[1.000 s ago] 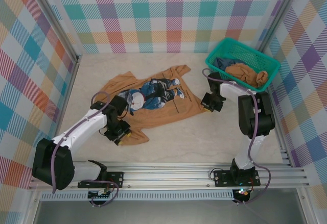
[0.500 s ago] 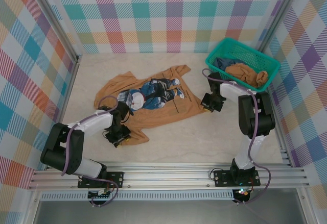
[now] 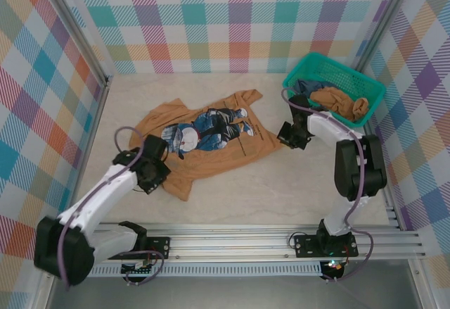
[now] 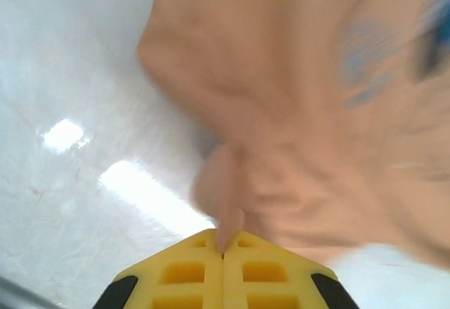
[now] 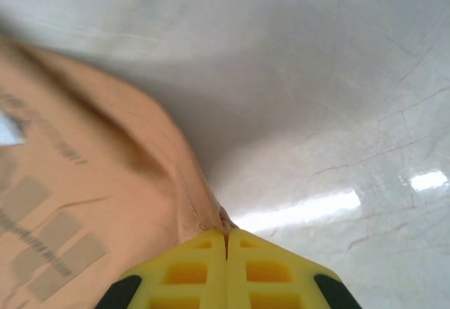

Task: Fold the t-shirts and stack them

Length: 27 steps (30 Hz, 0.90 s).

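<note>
Top external view: printed t-shirt (image 3: 211, 143) lies spread on the table (image 3: 281, 196), left of centre, with its blue and white cartoon figure facing up. Its near-left part is drawn into a narrow, bunched fold that runs toward the near edge. The left gripper (image 3: 160, 177) sits at the left side of that fold. The shirt's right edge meets the right gripper (image 3: 285, 137).

Left wrist view, blurred: yellow fingers (image 4: 183, 275) are pressed flush together, with a small nub of tan cloth caught between the tips. The rest of the shirt spreads away above and to the right.

Right wrist view: yellow fingers (image 5: 271, 274) are likewise pressed together, with the shirt's stitched hem pinched at the tips. Tan cloth lies to the left and bare table to the right.

Second tan shirt (image 3: 339, 102) lies crumpled in the teal basket (image 3: 330, 57) at the table's far right corner, beside some dark blue cloth (image 3: 306, 87). The basket stands just beyond the right gripper. Plaid walls (image 3: 211, 20) enclose the table.
</note>
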Each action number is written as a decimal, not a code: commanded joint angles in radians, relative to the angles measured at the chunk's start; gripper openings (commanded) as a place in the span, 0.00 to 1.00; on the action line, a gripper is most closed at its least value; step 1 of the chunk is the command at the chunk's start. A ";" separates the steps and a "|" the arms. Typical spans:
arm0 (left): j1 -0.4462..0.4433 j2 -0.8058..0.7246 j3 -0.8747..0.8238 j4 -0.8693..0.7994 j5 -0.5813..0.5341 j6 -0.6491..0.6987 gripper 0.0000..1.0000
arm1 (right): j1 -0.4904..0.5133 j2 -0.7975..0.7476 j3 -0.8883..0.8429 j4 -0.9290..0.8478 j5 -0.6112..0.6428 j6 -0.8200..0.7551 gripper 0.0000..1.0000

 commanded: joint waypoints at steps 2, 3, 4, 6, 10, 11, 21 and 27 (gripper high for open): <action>0.013 -0.046 0.224 -0.091 -0.168 -0.026 0.00 | 0.032 -0.126 0.118 0.010 -0.021 -0.033 0.00; 0.018 -0.031 0.277 -0.102 -0.180 -0.016 0.00 | 0.035 -0.138 0.144 0.014 -0.023 -0.038 0.00; 0.024 -0.010 0.354 -0.110 -0.189 0.000 0.00 | 0.039 -0.155 0.179 0.017 -0.025 -0.040 0.00; 0.031 0.032 0.496 -0.117 -0.215 0.033 0.00 | 0.042 -0.188 0.238 0.038 -0.034 -0.048 0.00; 0.044 0.110 0.795 -0.118 -0.281 0.108 0.00 | 0.049 -0.263 0.353 0.098 -0.057 -0.066 0.00; 0.045 0.128 0.870 -0.113 -0.294 0.132 0.00 | 0.053 -0.281 0.376 0.115 -0.067 -0.074 0.00; 0.045 0.090 1.234 0.024 -0.325 0.341 0.00 | 0.067 -0.557 0.413 0.218 -0.151 -0.120 0.00; 0.045 0.186 1.417 0.032 -0.303 0.344 0.00 | 0.068 -0.559 0.506 0.204 -0.172 -0.046 0.00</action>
